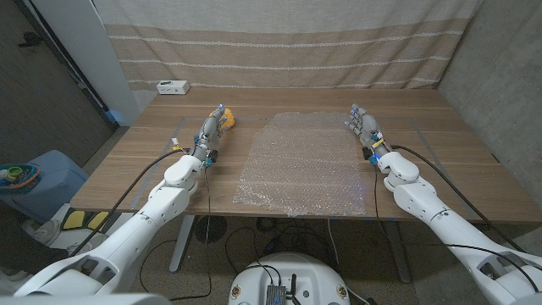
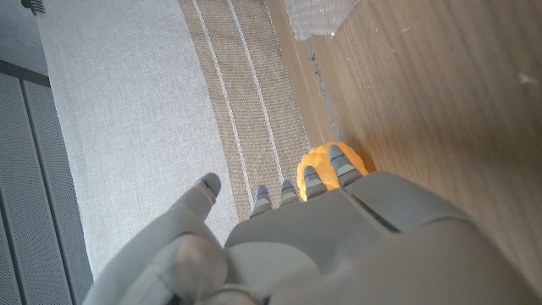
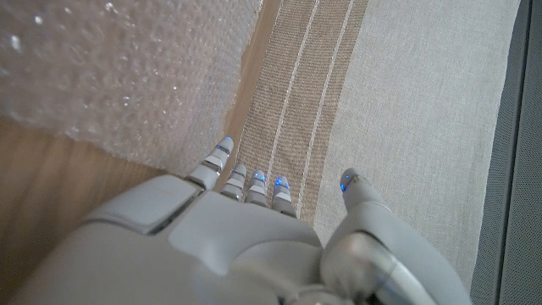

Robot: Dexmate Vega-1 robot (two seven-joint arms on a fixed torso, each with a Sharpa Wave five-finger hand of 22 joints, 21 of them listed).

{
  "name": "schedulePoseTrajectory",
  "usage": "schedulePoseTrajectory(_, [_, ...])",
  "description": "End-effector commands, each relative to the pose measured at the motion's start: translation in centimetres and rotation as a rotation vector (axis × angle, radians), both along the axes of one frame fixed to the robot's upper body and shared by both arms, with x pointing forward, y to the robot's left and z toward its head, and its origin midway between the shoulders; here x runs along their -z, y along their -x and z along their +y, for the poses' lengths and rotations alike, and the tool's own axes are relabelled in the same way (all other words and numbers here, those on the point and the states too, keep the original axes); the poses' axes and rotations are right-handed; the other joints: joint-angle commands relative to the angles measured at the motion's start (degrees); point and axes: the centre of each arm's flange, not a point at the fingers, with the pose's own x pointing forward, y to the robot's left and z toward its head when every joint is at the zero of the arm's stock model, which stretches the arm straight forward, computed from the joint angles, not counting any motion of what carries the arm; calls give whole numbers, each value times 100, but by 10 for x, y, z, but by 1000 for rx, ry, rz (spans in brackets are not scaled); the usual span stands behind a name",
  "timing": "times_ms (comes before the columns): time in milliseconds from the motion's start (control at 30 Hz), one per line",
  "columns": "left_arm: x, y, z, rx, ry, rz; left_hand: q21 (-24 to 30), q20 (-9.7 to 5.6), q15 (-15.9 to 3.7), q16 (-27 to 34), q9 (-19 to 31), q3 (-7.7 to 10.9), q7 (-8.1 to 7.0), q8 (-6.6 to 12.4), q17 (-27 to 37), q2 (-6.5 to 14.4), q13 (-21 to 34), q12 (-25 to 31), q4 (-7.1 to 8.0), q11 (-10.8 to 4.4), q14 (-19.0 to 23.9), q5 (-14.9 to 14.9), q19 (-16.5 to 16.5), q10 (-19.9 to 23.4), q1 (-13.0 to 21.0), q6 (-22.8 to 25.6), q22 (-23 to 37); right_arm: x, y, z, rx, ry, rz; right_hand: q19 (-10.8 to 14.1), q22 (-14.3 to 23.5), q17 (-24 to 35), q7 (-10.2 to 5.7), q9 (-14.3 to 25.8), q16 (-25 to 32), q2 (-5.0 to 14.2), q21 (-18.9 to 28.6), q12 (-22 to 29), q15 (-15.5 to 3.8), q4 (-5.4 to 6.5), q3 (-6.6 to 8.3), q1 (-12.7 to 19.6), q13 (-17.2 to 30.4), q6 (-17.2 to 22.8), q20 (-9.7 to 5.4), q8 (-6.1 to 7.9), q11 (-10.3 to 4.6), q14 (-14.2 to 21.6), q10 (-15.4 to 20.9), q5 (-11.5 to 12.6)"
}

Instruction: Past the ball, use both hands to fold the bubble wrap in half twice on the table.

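From the head view, the clear rectangular sheet of bubble wrap (image 1: pixel 301 165) lies unfolded mid-tabletop, left hand (image 1: pixel 212 131) beside the small orange ball (image 1: pixel 227 119) to its left, right hand (image 1: pixel 364 129) at its right edge, both empty with fingers apart. The left wrist view shows fingers (image 2: pixel 326 174) in front of the ball (contact unclear), a wrap corner beyond. The right wrist view shows the wrap's edge close up; no fold looks begun, so next I'd expect both hands to grip an edge.

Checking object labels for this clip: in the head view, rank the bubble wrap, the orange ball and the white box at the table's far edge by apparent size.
1. bubble wrap, by far the largest.
2. white box
3. orange ball
The last two look close, and the left hand partly hides the ball, so their order is unsure.
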Motion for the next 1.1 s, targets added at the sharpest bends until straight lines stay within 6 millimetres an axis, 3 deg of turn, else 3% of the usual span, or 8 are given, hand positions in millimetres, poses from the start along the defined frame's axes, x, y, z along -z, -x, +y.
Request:
schedulePoseTrajectory(33, [-8, 19, -3, -146, -145, -89, 24, 41, 22, 27, 19, 66, 58, 41, 24, -79, 30, 77, -321, 65, 378, -92, 150, 394, 216, 363, 37, -3, 14, 2, 74, 123, -6, 80, 27, 35, -10, 20, 77, 7, 38, 92, 58, -211, 97, 240, 25, 119, 65, 58, 27, 211, 224, -81])
schedulePoseTrajectory(200, [-11, 27, -6, -157, -233, -104, 24, 41, 28, 20, 23, 133, 108, 43, 28, -15, 36, 81, -461, 107, 484, -111, 197, 509, 338, 491, 43, 1, 23, 2, 90, 164, 11, 84, 31, 42, 21, 23, 71, 29, 32, 108, 77, -293, 146, 346, 29, 204, 91, 74, 40, 248, 321, -127])
schedulePoseTrajectory(1100, [-8, 91, -21, -265, -557, -206, -6, 54, 19, -33, 27, 151, 117, 16, 32, -54, 45, 55, -654, 117, 507, -129, 187, 600, 447, 605, 52, 4, 92, 6, 231, 477, 9, 104, 39, 75, 22, 30, 100, 173, 31, 121, 36, -366, 250, 519, 40, 365, 166, 89, 30, 372, 486, -223])
